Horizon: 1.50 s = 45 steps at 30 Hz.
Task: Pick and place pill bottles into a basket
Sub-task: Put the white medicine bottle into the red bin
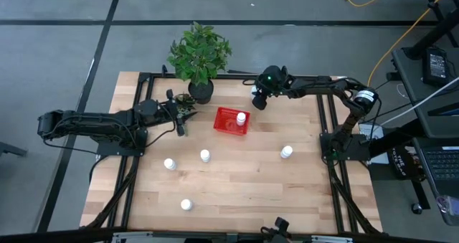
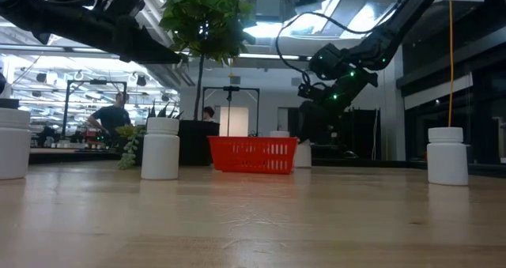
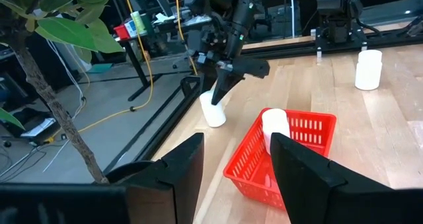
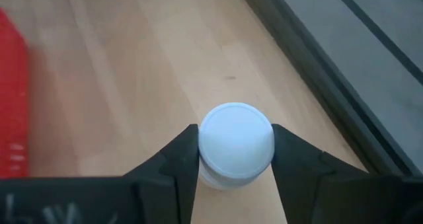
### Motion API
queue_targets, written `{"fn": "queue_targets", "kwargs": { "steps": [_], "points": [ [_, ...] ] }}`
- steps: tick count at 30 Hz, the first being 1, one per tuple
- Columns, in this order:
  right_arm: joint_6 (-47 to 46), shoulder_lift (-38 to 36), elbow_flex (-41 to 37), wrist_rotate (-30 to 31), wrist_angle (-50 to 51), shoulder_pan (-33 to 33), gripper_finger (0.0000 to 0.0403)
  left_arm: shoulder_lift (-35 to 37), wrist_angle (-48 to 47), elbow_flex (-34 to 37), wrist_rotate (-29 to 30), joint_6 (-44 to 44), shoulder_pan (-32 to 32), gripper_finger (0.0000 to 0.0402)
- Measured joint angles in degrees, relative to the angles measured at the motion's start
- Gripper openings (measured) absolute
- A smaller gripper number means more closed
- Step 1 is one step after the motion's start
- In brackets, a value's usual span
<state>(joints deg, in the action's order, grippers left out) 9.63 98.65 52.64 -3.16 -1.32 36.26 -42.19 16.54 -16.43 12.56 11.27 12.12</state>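
A pill bottle [image 4: 236,143] stands near the table's far edge, right of the red basket [image 1: 231,121]. My right gripper [image 4: 236,159] brackets it, fingers pressed against its sides, already gripping it. My left gripper [image 3: 236,168] waits open by the plant [image 1: 199,53].

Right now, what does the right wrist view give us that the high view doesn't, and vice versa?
Only the right wrist view shows the right gripper with its fingers straddling a pill bottle, seemingly touching its sides. Only the high view shows the left gripper waiting beside the plant pot, a bottle inside the basket, and four loose bottles. Both show that bottle, the basket and the table.
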Motion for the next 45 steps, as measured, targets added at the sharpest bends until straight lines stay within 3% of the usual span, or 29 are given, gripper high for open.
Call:
{"fn": "queue_targets", "kwargs": {
  "steps": [6, 12, 27, 39, 45],
  "points": [
    [0.22, -5.40, -0.02, -0.24, 1.48, -2.21, 0.0153, -0.02, 0.72, 0.00, -0.02, 0.00, -0.02, 0.0169],
    [-0.12, -10.31, -0.02, -6.25, 1.72, -4.76, 0.0153, 0.00, 1.74, 0.00, -0.02, 0.00, -0.02, 0.0169],
    [-0.28, -15.51, -0.02, -6.61, 3.14, -14.56, 0.0155, -0.02, 1.72, 0.00, -0.02, 0.00, -0.02, 0.0166],
    [-0.50, -15.51, -0.02, -1.09, 3.61, -25.05, 0.0156, 0.00, 1.70, 0.00, -0.22, -0.20, 0.00, 0.0164],
    [-1.97, -14.95, 0.02, 1.09, 4.40, -27.29, 0.0156, 0.00, 1.70, 0.00, -0.22, -0.21, -0.01, 0.0164]
  ]
}}
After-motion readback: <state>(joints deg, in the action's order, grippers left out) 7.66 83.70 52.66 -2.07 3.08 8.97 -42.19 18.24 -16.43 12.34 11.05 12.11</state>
